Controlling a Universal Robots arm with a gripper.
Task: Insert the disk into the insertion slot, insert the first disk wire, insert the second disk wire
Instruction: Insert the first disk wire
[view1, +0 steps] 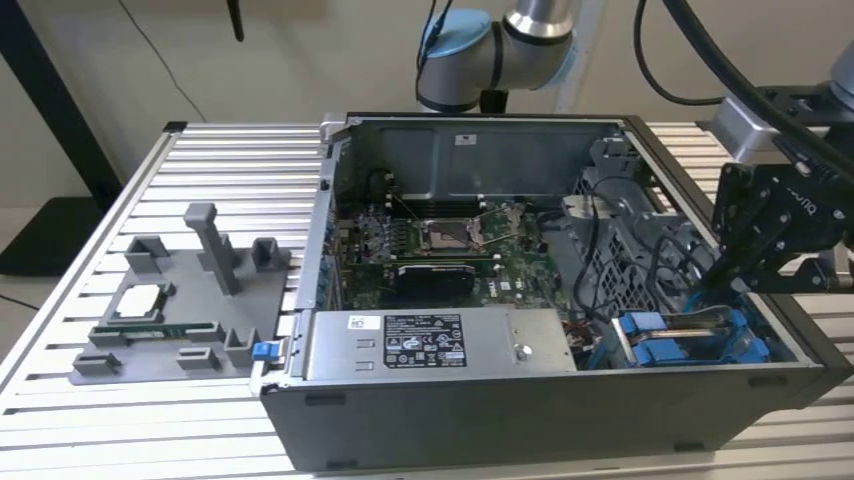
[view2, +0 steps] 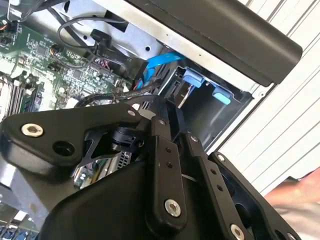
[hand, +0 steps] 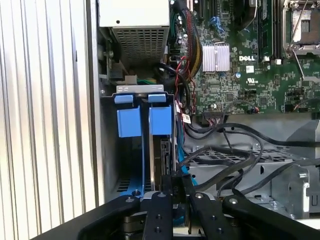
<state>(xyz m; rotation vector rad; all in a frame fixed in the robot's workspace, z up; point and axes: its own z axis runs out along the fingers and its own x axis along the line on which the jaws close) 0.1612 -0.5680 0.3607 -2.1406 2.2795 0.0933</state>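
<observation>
The disk (hand: 163, 160) stands on edge inside the insertion slot (hand: 140, 89), the grey bay with blue tabs at the front corner of the open case on the exterior view's right. In the exterior view its silver top (view1: 697, 322) shows between the blue carrier parts (view1: 641, 335). My gripper (hand: 178, 182) hangs right over the disk's rear edge, its black fingers (view2: 162, 165) drawn close together. A thin blue disk wire (hand: 178, 162) runs down between them and loops up along the case wall (view2: 160, 62). The wire's connector is hidden by the fingers.
Black cables (hand: 235, 165) cross the drive cage beside the bay. The silver power-supply box (view1: 441, 345) lies along the case front, with the motherboard (view1: 454, 240) behind it. A grey fixture (view1: 187, 300) with parts sits on the slatted table at the exterior view's left.
</observation>
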